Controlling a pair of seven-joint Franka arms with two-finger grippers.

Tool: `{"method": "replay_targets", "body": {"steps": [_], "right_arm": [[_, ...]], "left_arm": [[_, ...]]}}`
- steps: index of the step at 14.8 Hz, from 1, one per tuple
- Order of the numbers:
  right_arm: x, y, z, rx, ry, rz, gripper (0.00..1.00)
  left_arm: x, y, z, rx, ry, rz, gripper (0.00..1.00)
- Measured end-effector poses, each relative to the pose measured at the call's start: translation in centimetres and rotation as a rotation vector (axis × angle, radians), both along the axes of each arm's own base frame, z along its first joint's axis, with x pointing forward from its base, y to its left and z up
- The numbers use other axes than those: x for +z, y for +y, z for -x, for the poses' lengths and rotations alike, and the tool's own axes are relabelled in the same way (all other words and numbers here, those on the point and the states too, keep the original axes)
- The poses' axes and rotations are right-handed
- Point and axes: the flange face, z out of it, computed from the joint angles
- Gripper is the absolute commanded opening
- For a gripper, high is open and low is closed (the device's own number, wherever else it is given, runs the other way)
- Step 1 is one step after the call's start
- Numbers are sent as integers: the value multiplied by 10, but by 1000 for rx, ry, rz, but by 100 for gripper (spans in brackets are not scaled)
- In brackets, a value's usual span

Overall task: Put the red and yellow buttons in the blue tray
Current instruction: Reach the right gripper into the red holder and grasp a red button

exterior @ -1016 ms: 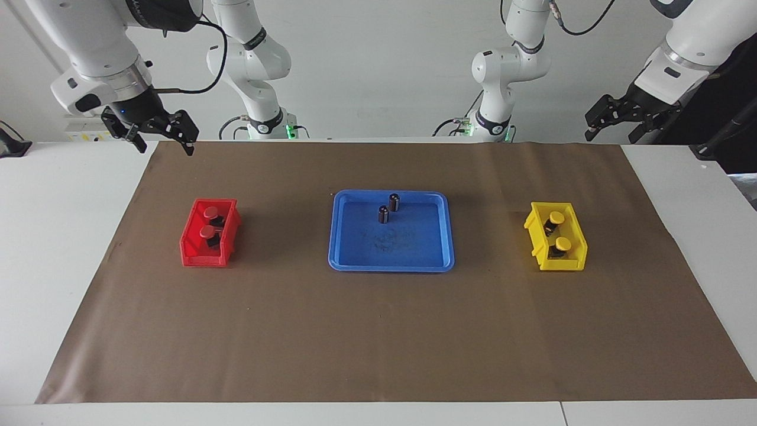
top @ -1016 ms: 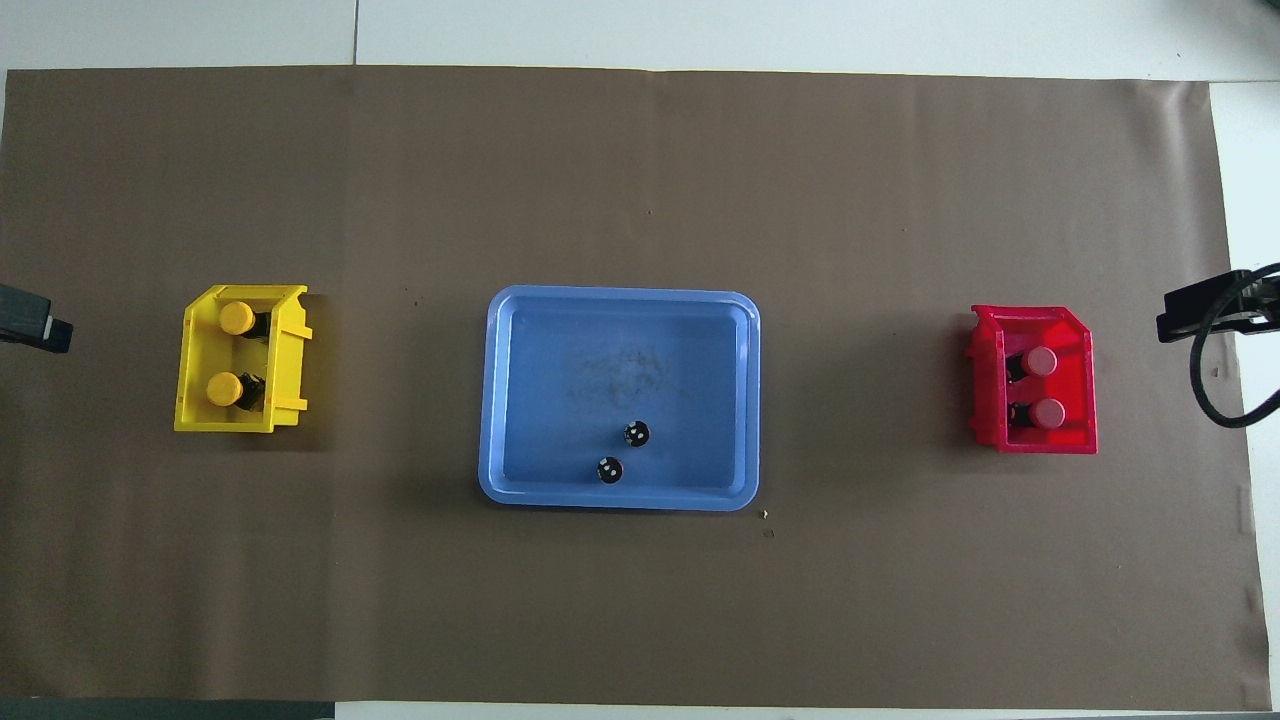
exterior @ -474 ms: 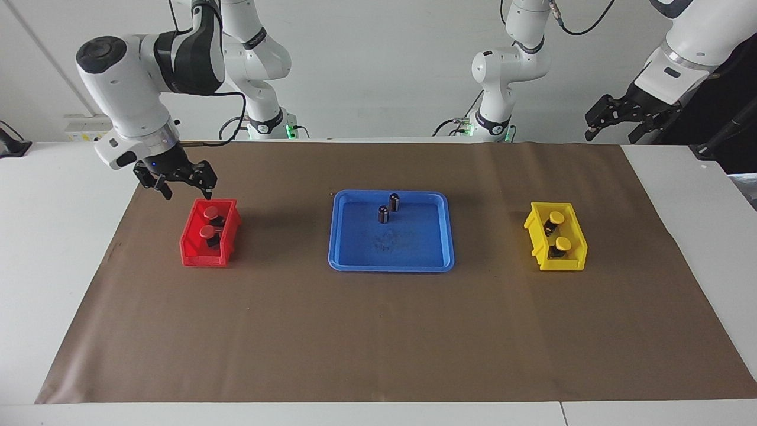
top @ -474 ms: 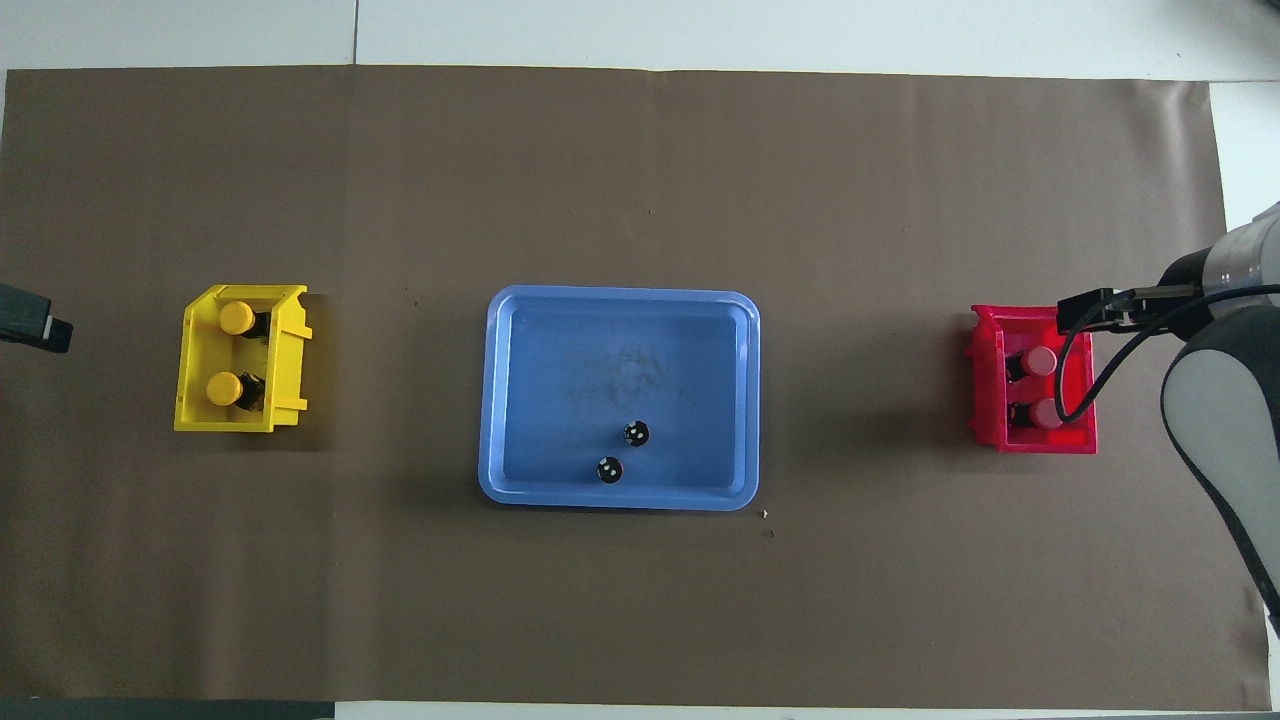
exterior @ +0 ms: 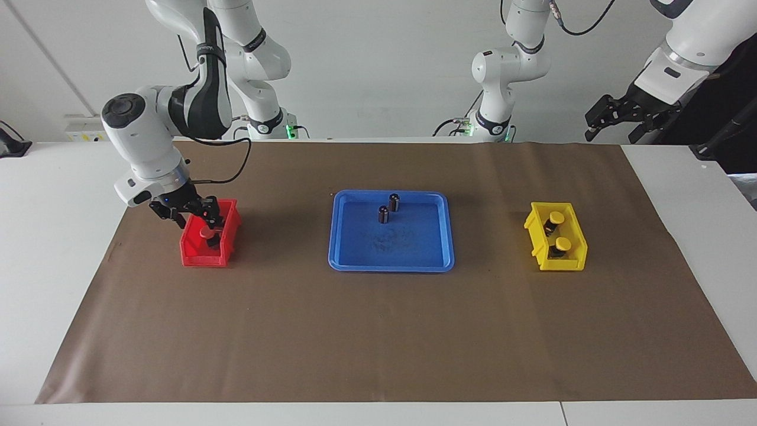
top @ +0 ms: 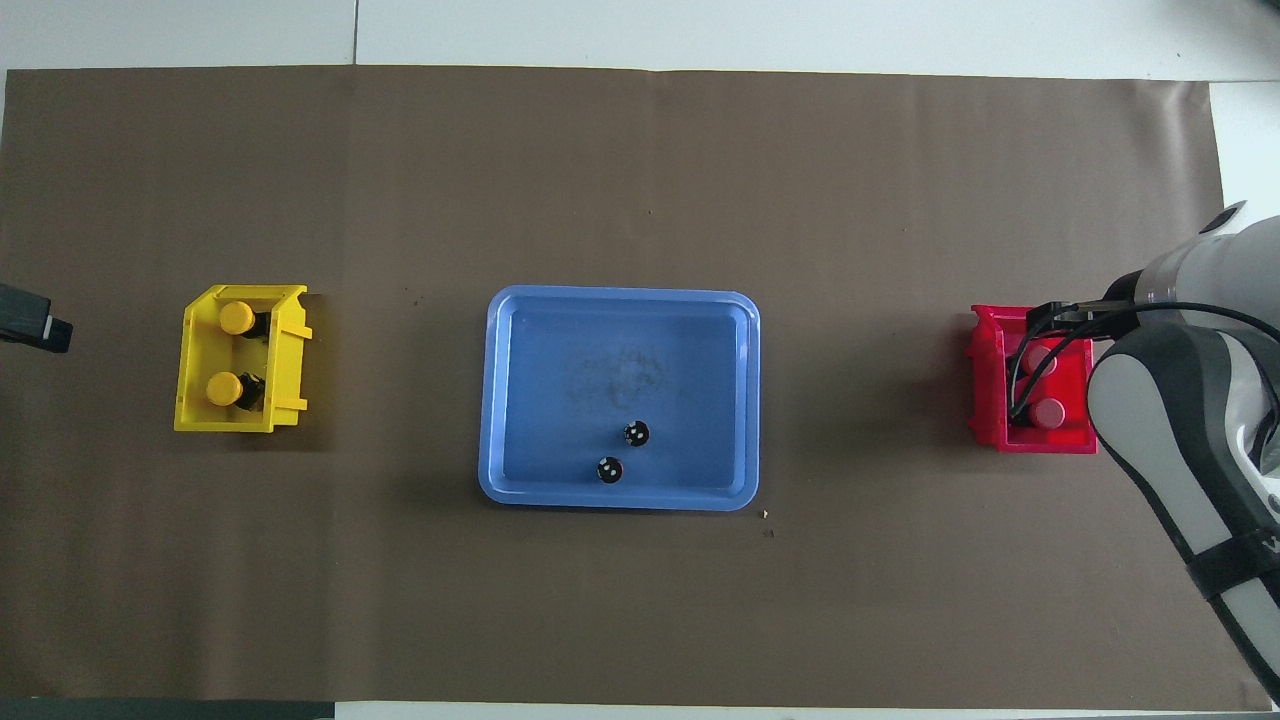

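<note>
The red bin point(exterior: 201, 255) at the right arm's end of the table holds two red buttons. One red cap point(exterior: 207, 232) shows in the facing view and two point(top: 1048, 412) in the overhead view. My right gripper point(exterior: 200, 222) is still above the bin, coming down towards the buttons, and hides part of them. Two yellow buttons point(exterior: 556, 218) point(exterior: 563, 243) lie in the yellow bin point(exterior: 572, 260). The blue tray point(exterior: 390, 267) lies mid-table between the bins. My left gripper point(exterior: 612, 127) waits open, raised over the table's edge at the left arm's end.
Two dark capless cylinders point(exterior: 394, 202) point(exterior: 383, 214) stand in the blue tray near its rim closest to the robots. A brown mat point(exterior: 378, 331) covers the table.
The right arm has swung down from above the mat's corner to the red bin, and its gripper is now coming down above the buttons. The left arm has not moved.
</note>
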Motion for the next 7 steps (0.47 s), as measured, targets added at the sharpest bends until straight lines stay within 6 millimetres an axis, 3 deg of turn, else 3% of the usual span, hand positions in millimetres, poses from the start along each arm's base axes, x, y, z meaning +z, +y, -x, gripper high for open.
{"method": "replay_targets", "body": {"steps": [4, 7], "right_arm": [[-26, 1, 6, 18, -25, 2, 61], [-34, -1, 10, 28, -23, 3, 61]], "left_arm": [[0, 0, 0, 0, 0, 0, 100], [0, 0, 0, 0, 0, 0, 100]]}}
